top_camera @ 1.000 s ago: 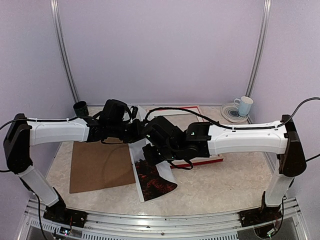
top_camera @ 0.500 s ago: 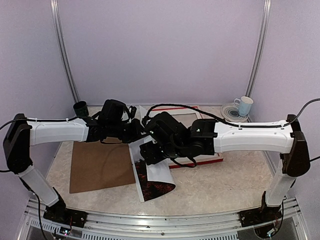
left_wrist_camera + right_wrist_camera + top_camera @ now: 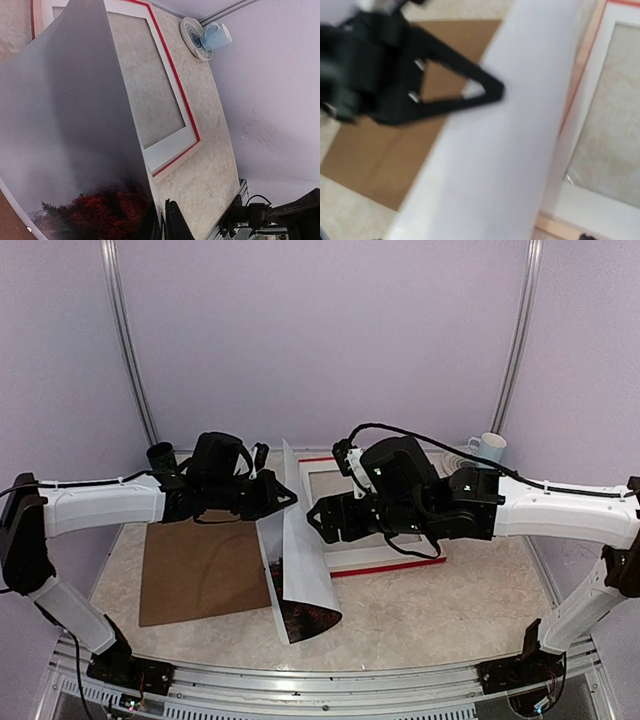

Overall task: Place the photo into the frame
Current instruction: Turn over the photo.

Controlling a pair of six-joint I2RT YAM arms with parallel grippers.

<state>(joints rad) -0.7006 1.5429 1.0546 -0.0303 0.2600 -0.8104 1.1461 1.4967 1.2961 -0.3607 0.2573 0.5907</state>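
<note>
Top external: left gripper [image 3: 283, 498] pinched shut on the upper edge of the thin photo print with grey sky, dark red landscape and white back [image 3: 300, 560]. Photo stands up off the table, curled, white back facing right, bottom corner down on the marbled beige tabletop [image 3: 450, 610] near the front edge. Right gripper [image 3: 314, 517] sits just beside the white back, jaws look parted, nothing in them. Large red-edged rectangular picture frame [image 3: 400, 562] lies flat behind and right of the photo, under the right arm. Flat brown cardboard backing board [image 3: 195, 575] lies left of the photo. Dark green cup [image 3: 160, 456] back left; pale blue mug [image 3: 488, 450] on a striped round plate [image 3: 462, 468] back right.

Left wrist: fingers [image 3: 172, 225] closed together on the photo's [image 3: 75, 125] edge, printed side showing; frame [image 3: 172, 150] flat beyond it.

Right wrist: blurred, white back of the photo [image 3: 505, 165] fills the middle, left gripper [image 3: 492, 92] clamped on its edge, own fingers not seen.
</note>
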